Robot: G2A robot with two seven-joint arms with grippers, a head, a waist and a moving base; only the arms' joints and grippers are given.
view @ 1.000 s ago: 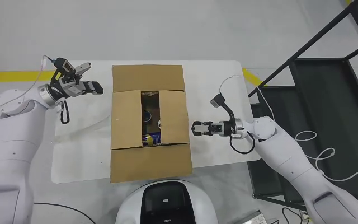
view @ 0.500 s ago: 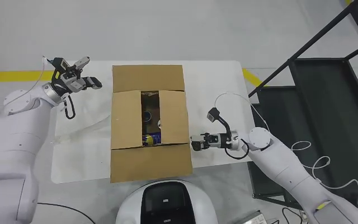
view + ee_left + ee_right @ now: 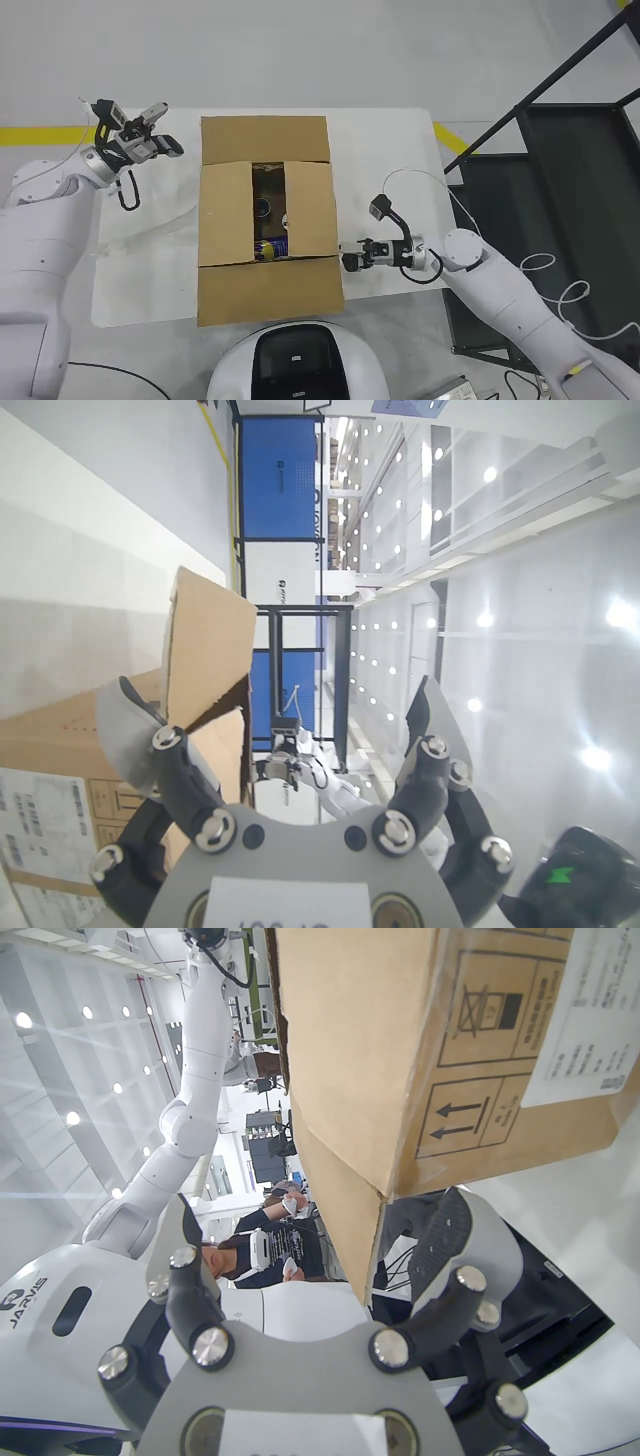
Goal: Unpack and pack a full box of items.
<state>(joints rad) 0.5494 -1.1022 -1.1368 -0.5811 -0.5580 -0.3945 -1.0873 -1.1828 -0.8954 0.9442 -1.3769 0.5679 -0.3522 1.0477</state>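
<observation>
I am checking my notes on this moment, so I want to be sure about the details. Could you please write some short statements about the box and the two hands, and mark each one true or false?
1. The box stands on the white table. True.
2. The left hand grips a flap of the box. False: it is open and apart from the box, beside its far left corner.
3. The right hand is open, at the right side of the box, close to its near corner. True.
4. The box is fully shut on top. False: a gap between the two side flaps shows items inside.
</observation>
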